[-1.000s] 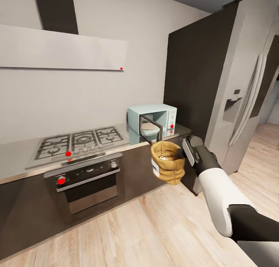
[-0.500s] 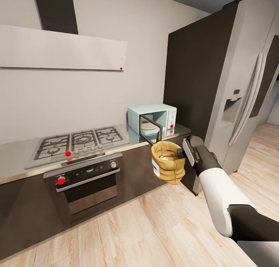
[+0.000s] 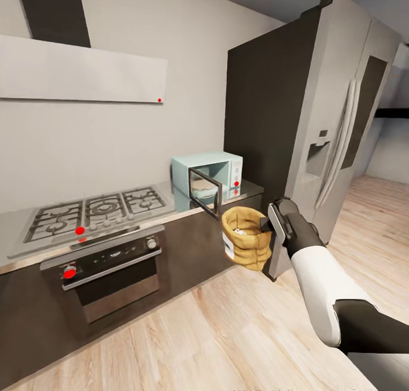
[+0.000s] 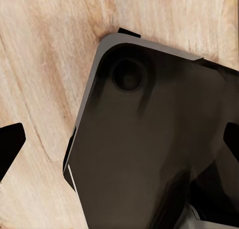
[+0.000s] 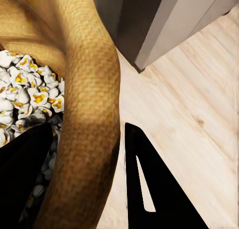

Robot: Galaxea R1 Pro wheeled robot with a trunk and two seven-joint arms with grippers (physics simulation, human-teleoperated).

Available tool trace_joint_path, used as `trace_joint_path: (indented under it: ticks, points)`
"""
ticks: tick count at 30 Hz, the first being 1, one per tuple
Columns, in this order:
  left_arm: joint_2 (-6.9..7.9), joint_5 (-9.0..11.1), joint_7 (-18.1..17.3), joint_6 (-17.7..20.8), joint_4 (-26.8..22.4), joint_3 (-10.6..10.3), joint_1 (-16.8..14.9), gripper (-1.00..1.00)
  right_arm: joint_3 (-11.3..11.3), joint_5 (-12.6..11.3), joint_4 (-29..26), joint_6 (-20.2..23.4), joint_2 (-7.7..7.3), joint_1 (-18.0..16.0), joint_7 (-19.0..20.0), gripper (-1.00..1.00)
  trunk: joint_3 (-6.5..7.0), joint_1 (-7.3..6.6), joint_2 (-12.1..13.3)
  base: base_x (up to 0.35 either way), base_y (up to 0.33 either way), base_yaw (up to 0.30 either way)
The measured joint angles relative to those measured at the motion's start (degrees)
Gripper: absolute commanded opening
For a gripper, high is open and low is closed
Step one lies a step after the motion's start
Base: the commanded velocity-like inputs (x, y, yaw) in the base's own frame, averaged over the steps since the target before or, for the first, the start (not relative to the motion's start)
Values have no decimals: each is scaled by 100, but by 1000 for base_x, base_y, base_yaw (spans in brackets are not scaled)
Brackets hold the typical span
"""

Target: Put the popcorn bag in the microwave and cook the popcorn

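1. One bag [image 3: 246, 238] of tan paper, carried clear of the floor by the right claw [image 3: 267, 223], pinched at the rolled rim: one finger [image 5: 22, 174] inside among the kernels, the other finger [image 5: 159, 189] outside against the paper. Held upright, probably to keep the contents from spilling.
2. Inside the bag: a heap of whitish-yellow popcorn [image 5: 22, 97], looking already puffed, though hard to judge whether heated.
3. Bag hanging in front of the dark cabinets, just below the edge of the grey counter [image 3: 182, 204] and near the fridge [image 3: 318, 124]; not yet inside the oven.
4. Pale-blue microwave [image 3: 207, 175] standing on the counter beside the fridge, door swung open toward the room, likely left so for loading; something pale resting inside, too small to name.
5. Gas hob [image 3: 91, 209] and black built-in oven [image 3: 105, 272] further along, well apart from the bag.
6. Left claw: two dark fingertips [image 4: 10, 144] far apart at the frame's edges, so spread wide and empty, pointed down at the wooden floor [image 4: 45, 50] over a dark part of the robot's body [image 4: 149, 149].
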Motion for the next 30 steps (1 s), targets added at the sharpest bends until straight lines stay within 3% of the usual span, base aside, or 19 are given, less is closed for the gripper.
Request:
trace_joint_path:
  ticks: [26, 30]
  points:
    - [0, 0, 0, 9, 0, 0, -1, 100, 3, -2, 0, 0, 2, 0, -10, -100, 0, 0, 0, 0, 0, -240]
    - [0, 0, 0, 13, 1, 0, 0, 100, 7, -1, 2, -2, 7, -1, -10, -100, 0, 0, 0, 1, 0, -83]
